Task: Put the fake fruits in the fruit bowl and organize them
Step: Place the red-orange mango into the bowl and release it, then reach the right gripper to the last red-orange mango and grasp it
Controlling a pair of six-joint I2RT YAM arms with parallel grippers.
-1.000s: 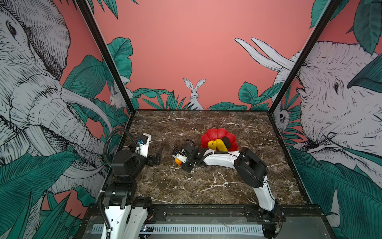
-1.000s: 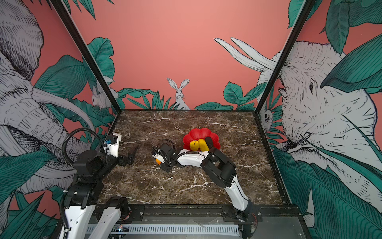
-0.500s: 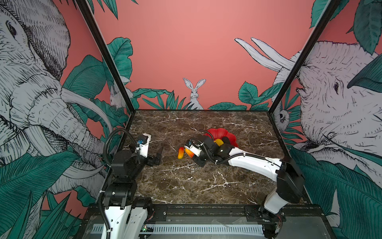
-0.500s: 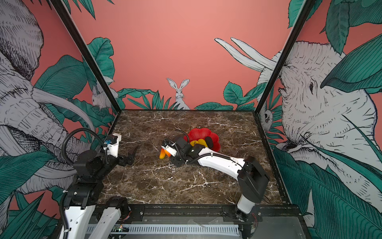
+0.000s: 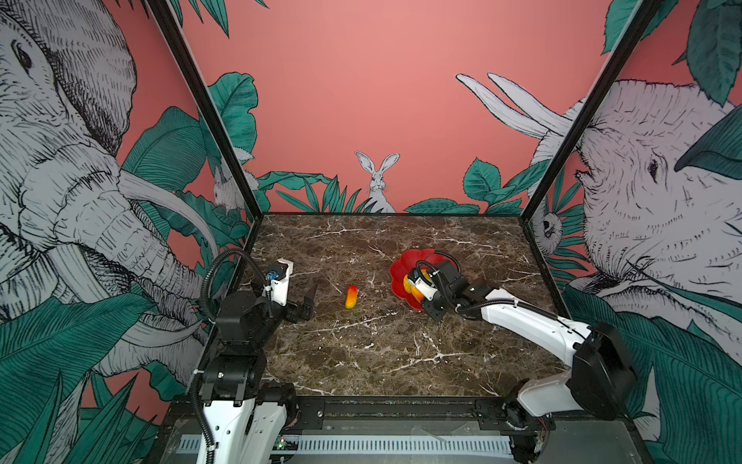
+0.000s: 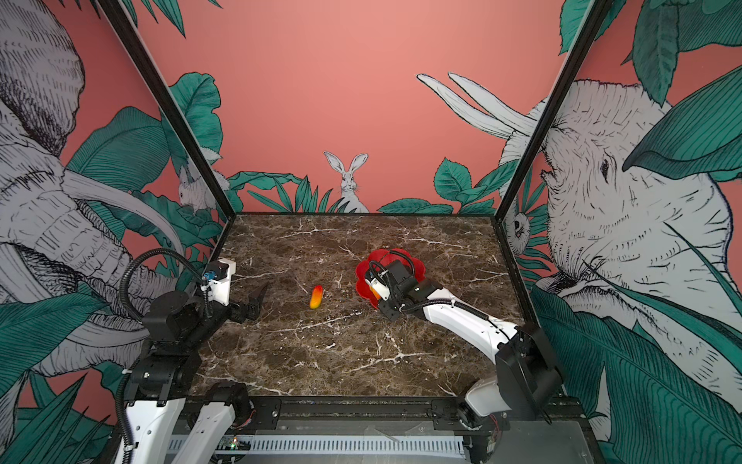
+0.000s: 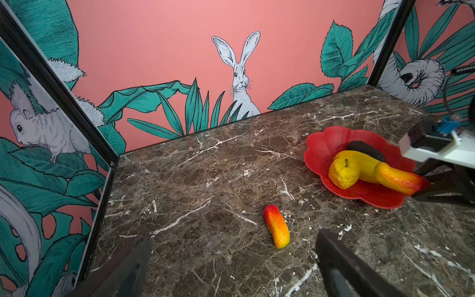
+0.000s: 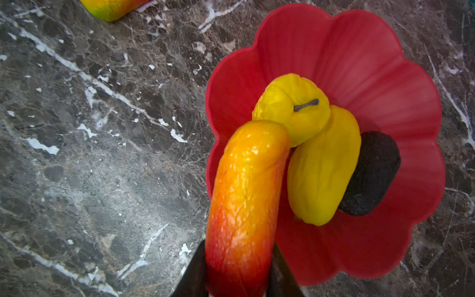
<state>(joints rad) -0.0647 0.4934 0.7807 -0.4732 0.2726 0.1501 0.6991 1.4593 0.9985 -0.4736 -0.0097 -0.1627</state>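
My right pincer (image 8: 237,272) grips the red-orange fruit (image 8: 246,185) by its red end. Its long axis points straight ahead across the bowl (image 8: 347,51) rim, tip close by the round yellow fruit (image 8: 295,108).

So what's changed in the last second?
The right gripper, shut on a red-orange fruit, carried it rightward from mid-table to the edge of the red flower-shaped bowl. The other red-orange fruit on the marble, the yellow stemmed fruit, yellow oblong fruit, black oval fruit and the open left gripper stayed put.
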